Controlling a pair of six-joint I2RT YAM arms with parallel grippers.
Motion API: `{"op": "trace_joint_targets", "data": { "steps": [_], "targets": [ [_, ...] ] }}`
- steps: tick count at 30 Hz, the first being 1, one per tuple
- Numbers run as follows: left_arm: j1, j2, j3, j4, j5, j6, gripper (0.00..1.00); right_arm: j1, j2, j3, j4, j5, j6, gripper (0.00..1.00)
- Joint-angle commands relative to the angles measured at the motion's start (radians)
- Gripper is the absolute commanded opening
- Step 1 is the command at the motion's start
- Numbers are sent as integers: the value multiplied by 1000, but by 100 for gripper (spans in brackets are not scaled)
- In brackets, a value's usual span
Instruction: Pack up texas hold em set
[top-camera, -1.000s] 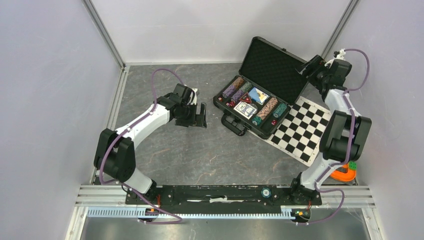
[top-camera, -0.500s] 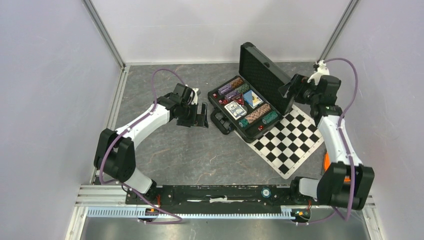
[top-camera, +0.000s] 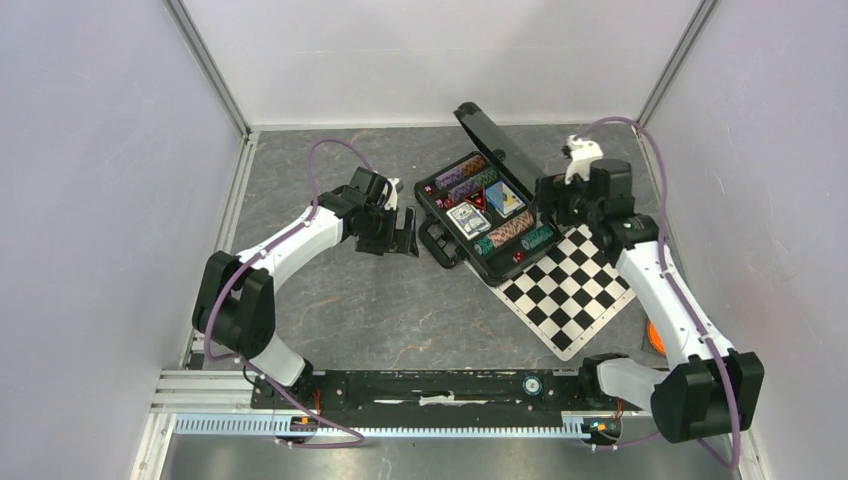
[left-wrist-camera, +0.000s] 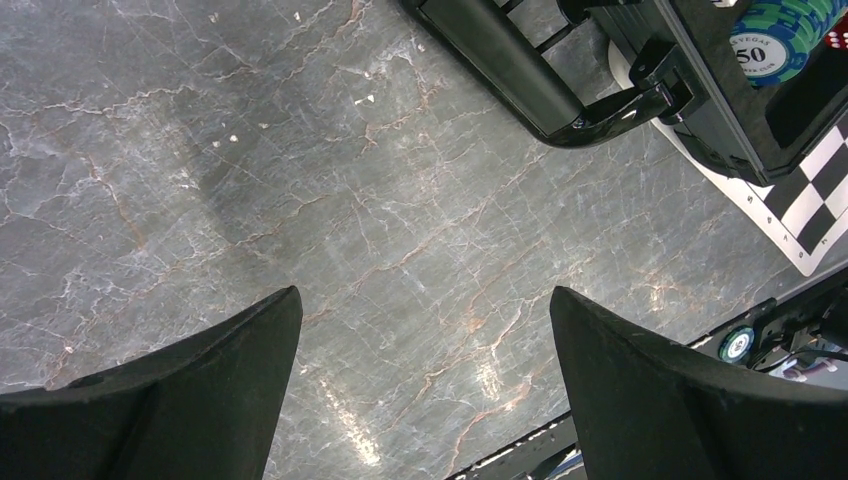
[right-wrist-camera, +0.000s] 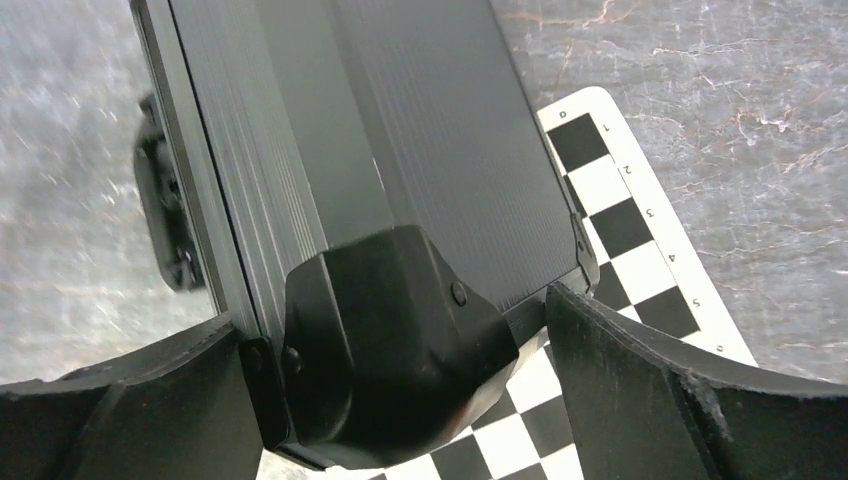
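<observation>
The black poker case (top-camera: 432, 207) stands open on the grey table, and its tray holds rows of chips (top-camera: 512, 227), card decks (top-camera: 465, 218) and red dice. Its lid (top-camera: 490, 135) stands steeply tilted over the tray. My right gripper (top-camera: 548, 200) is open and straddles the lid's right corner (right-wrist-camera: 390, 330). In the right wrist view (right-wrist-camera: 390, 310) the left finger touches the lid edge and the right finger stands apart. My left gripper (top-camera: 408, 232) is open and empty over bare table (left-wrist-camera: 425, 295), just left of the case handle (left-wrist-camera: 520, 75).
A checkered board (top-camera: 570, 290) lies under and to the right of the case, and also shows in the right wrist view (right-wrist-camera: 620, 200). An orange object (top-camera: 652, 335) sits at the right wall behind the right arm. The enclosure walls stand close on both sides.
The right arm swung the lid from lying back open to steeply tilted over the tray. The case and the checkered board slid left. The left arm barely moved.
</observation>
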Motion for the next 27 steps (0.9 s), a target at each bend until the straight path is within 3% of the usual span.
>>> {"op": "trace_joint_targets", "data": {
  "steps": [1,8,11,18,22,27],
  "targets": [
    [4,2,13,50,28,-18,100,135,44,7,-284,104,-40,98],
    [4,5,-12,72,36,-52,100,252,213,141,-572,181,-192,98],
    [3,10,-9,72,34,-57,100,294,258,145,-633,122,-206,98],
    [2,7,-10,68,34,-60,100,311,288,137,-627,-111,-140,98],
    [3,7,-4,48,30,-45,100,319,278,128,-525,-354,-13,98],
    [4,5,-6,37,28,-17,100,317,277,150,-451,-334,45,98]
  ]
}}
